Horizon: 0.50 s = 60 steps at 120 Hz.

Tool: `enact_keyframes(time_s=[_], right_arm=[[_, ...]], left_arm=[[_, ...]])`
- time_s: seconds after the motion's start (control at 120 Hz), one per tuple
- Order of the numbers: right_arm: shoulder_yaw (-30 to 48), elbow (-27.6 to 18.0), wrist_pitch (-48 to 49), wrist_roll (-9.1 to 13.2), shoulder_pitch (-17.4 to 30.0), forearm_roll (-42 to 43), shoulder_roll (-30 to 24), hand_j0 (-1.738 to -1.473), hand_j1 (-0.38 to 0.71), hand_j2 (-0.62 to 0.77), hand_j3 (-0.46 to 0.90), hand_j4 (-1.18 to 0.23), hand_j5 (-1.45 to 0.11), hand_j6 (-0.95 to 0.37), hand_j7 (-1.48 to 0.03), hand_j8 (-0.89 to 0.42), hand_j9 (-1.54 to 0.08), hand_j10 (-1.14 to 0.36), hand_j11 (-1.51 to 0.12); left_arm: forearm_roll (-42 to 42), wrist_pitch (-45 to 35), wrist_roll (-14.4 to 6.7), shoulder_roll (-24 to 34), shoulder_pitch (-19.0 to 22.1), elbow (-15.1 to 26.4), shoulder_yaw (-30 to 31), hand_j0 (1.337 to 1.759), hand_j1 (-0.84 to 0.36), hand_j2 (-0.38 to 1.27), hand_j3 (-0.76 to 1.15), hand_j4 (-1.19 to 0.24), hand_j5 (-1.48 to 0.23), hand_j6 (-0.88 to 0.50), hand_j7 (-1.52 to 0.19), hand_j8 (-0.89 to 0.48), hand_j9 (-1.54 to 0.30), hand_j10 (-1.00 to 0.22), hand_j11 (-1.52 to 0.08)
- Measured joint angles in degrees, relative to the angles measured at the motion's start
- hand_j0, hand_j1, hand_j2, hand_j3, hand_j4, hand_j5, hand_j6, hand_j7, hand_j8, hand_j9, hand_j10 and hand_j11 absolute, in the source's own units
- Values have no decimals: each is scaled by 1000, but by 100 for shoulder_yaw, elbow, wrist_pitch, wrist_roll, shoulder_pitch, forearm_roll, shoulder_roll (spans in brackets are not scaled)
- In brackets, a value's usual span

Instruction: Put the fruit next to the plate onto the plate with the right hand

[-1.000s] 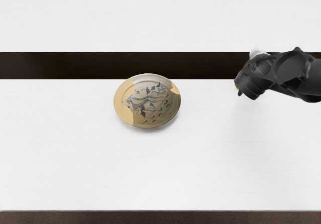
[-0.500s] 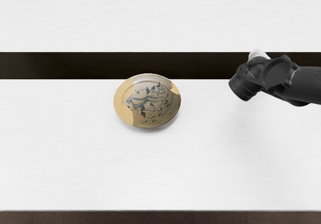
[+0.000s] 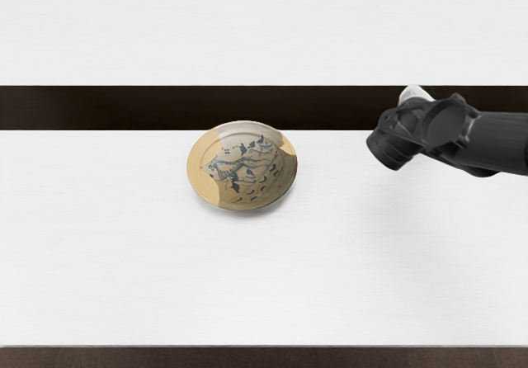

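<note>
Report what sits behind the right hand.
A small pale tip pokes out above the right hand. The hand covers the rest of it, so what it is, and whether it is held, cannot be told.

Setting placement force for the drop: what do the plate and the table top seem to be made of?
The plate looks like glazed ceramic: a glossy ochre rim, a blue-grey painted pattern, and a bright highlight on its upper right edge. The table looks matte white with faint streaks, perhaps painted wood or laminate; the render leaves that open.
</note>
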State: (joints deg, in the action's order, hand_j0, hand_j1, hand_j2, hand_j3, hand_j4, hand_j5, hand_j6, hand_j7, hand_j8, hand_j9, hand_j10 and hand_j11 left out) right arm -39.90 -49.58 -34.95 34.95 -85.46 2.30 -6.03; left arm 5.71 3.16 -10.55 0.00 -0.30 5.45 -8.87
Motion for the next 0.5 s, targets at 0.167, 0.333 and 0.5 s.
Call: enact_keyframes(time_s=[0.167,0.333,0.5], right_arm=[[0,-149,123,4,-44,5,-5,-1658,27,-61,0,-315,-408,-316,-408,-316,-408,-315,-408],[-1,-218,180,5,-58,17,-9,-1658,91,-71,0,-374,-475,-372,-479,-329,-479,-371,-479],[-3,-245,187,6,-59,37,-12,-1658,154,-79,0,-438,-534,-426,-549,-280,-550,-410,-549]], left_arm=[[0,0,0,0,2,0,3,1658,58,49,0,-243,-316,-243,-316,-243,-316,-243,-316],[-1,0,0,0,-4,0,1,1658,58,49,0,-243,-316,-243,-316,-243,-316,-243,-316],[0,0,0,0,3,0,1,1658,58,49,0,-243,-316,-243,-316,-243,-316,-243,-316]])
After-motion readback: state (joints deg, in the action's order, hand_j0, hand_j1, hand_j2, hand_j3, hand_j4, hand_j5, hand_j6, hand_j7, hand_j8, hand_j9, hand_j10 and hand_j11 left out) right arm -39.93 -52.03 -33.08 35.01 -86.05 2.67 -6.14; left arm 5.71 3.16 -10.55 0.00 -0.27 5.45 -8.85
